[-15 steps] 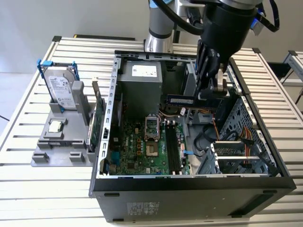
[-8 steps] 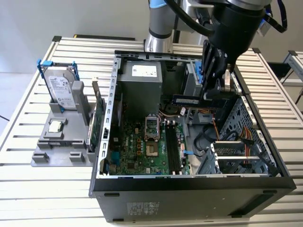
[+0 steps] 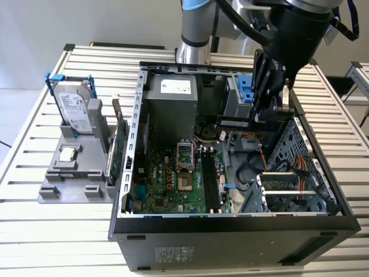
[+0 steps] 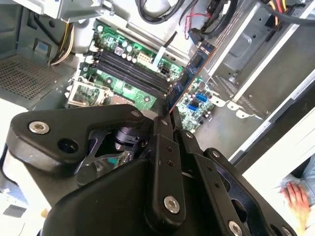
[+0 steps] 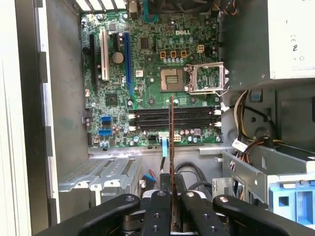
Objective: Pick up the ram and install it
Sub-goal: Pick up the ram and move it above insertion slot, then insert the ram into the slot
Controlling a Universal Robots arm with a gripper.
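The ram is a long, thin, dark stick, and my gripper is shut on one end of it. It hangs level above the open computer case, over the cables beside the drive cage. In the second wrist view the ram juts out from my gripper toward the motherboard. In the first wrist view the ram is edge-on, rising from my gripper and crossing the black memory slots. The slots lie lower on the board, apart from the stick.
A grey tray at the exterior view's left holds a hard drive, a small square CPU chip and a green expansion card. Inside the case are the power supply, open CPU socket and drive cage. A hand shows outside the case.
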